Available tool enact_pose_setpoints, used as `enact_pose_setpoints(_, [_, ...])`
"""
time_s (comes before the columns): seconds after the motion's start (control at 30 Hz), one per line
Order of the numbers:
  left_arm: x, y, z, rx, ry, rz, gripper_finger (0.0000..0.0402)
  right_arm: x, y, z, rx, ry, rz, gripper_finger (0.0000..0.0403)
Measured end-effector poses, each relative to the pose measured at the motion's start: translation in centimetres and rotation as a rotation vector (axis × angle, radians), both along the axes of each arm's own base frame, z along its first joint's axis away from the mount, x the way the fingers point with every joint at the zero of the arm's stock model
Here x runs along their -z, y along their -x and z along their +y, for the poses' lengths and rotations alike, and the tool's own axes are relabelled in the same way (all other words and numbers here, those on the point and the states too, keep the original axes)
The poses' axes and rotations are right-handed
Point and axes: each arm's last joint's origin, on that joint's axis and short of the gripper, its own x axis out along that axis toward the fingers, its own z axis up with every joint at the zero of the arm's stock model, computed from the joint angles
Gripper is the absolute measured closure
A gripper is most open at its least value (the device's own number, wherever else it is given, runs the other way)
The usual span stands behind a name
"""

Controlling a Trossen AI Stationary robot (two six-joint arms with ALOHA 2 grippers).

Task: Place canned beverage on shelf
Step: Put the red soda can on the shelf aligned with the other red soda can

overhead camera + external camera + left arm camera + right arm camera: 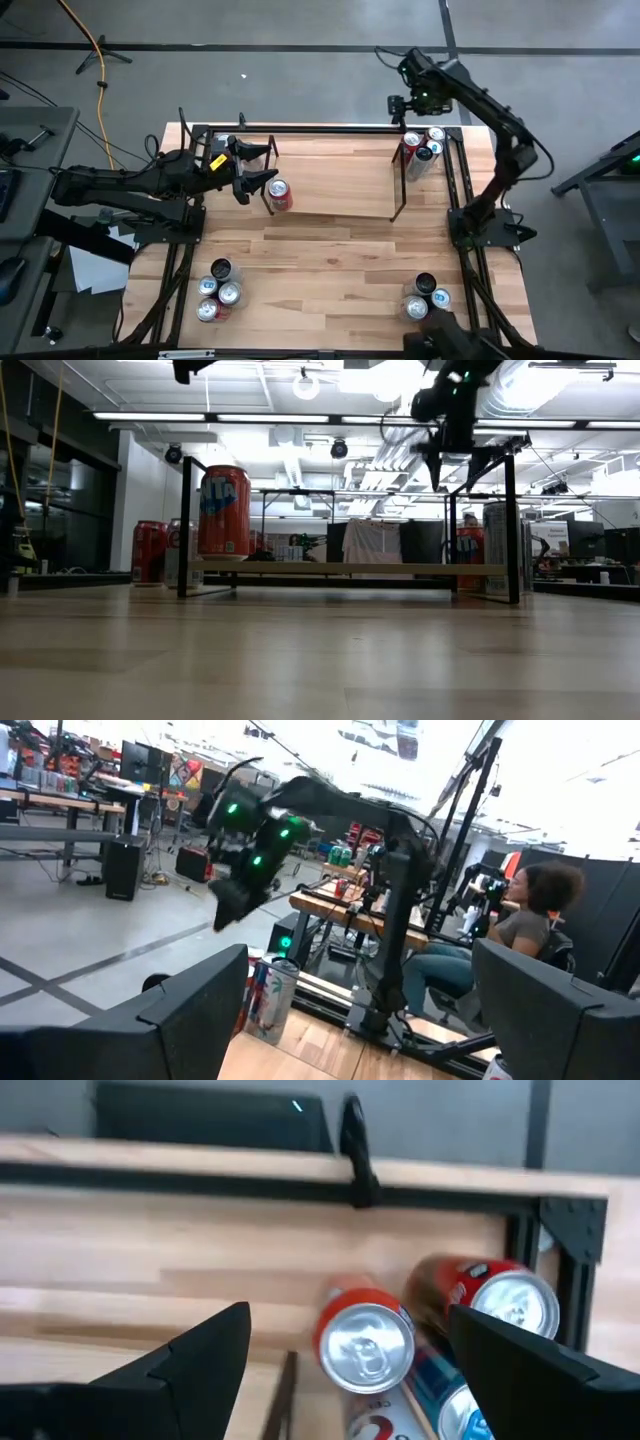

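While the shelf [330,140] already carries an orange can [279,194] at its left end and several cans [420,148] stand on the table to its right, floor clusters [217,290] apparently remain. Right gripper [408,112] hovers spread above; left gripper [256,167] spread, empty.

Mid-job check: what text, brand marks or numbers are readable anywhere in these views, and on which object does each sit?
"TA": the end of larger blue lettering on the orange can standing on the shelf, low view; the first letters are turned away.
Red cans beside the shelf's right end: markings too blurred to read.
Can clusters at the table's near edge: labels too small.
Cans in the right wrist view: only tops and unreadable print.
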Motion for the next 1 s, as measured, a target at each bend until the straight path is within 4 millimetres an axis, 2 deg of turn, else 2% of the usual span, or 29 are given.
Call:
enact_pose_setpoints(0.13, [0.0,0.0,0.0,0.0,0.0,0.0,0.0064,2.5,-0.3,-0.3,0.024,-0.073,0.071,0.008])
enact_pose_setpoints(0.47, [0.0,0.0,0.0,-0.001,0.0,0.001,0.0064,6.7,0.2,0.5,0.088,-0.185,0.108,0.008])
enact_pose_setpoints(1.0, [-0.2,0.0,0.0,-0.014,0.002,-0.017,0.0064,8.6,-0.3,-0.4,0.137,-0.188,0.096,0.008])
